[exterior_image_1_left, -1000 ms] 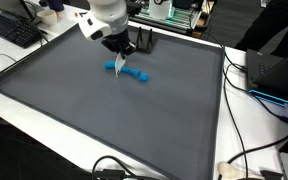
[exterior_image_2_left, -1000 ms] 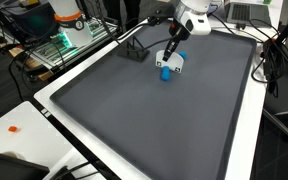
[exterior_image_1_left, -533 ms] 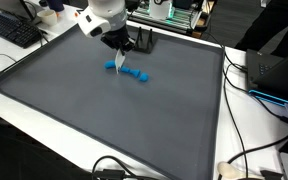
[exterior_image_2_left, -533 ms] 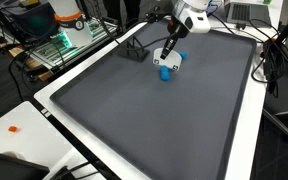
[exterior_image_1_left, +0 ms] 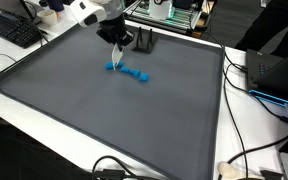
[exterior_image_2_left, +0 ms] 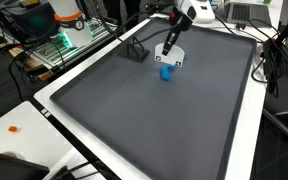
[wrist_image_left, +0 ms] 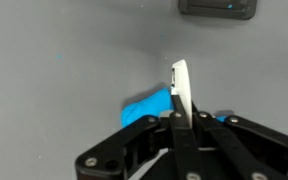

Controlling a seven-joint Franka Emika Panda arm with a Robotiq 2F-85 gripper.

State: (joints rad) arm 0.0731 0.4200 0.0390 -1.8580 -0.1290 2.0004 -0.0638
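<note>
**Figure. Wrist and exterior views of a single arm over a grey mat [exterior_image_1_left: 114,125] laid on a white table [exterior_image_1_left: 236,100].**

The end effector [wrist_image_left: 180,118] is shown with its fingers brought together on a thin white half-round plate. The plate is clamped across its flat faces and projects beyond the fingertips. In an exterior view it is seen above the far part of the mat, just over a blue piece [exterior_image_1_left: 130,72] that lies flat there. Whether the two touch cannot be determined.

The plate is judged to be light, stiff and smooth. A pinch across the flat faces near one end suits it best, though slipping or twisting in the grip is to be expected under any sideways load.

A small black holder [exterior_image_1_left: 144,41] is set near the far edge of the mat. It appears to be empty.
</note>
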